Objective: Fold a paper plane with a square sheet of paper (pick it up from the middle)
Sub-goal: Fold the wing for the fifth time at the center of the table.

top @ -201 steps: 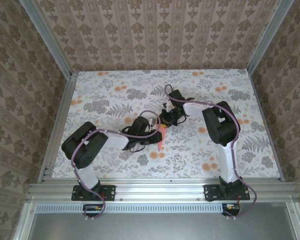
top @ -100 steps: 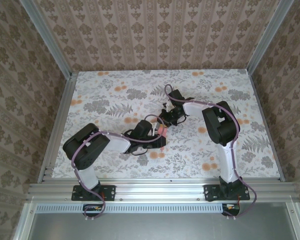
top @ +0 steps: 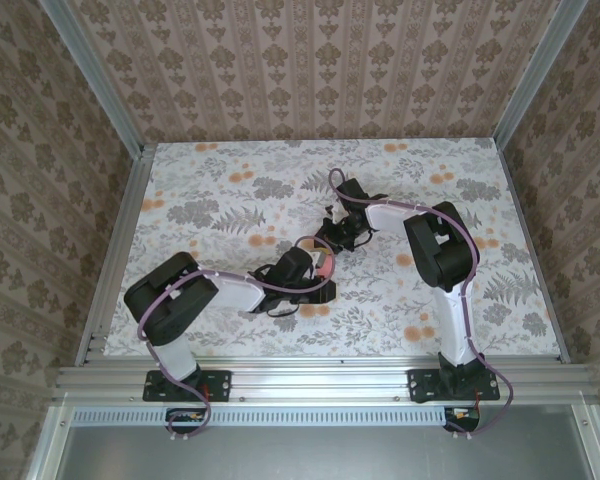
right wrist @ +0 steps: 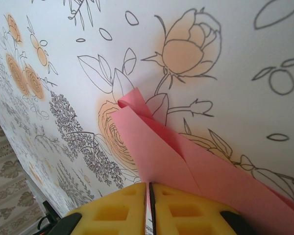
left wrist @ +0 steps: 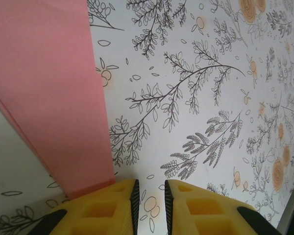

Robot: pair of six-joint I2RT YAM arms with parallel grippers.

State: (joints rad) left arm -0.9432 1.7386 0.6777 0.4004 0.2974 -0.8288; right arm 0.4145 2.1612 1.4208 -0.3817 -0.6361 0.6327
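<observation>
My right end effector point(right wrist: 148, 208) pinches pink paper plane point(right wrist: 196, 166); left end effector point(left wrist: 152, 196) slightly open, empty, beside fold; press crease flat, slowly

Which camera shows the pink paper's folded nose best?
Right wrist: the paper plane sits close up, nose folds and layers clear, pinched by the right gripper. Left wrist gives its flat pink flank; top external, a small sliver.

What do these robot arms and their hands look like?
The left arm and right arm are white tubes joined by bulky black joints, each trailed by a purple cable. The left hand and right hand each end in two blocky yellow fingers with square hollows.
</observation>
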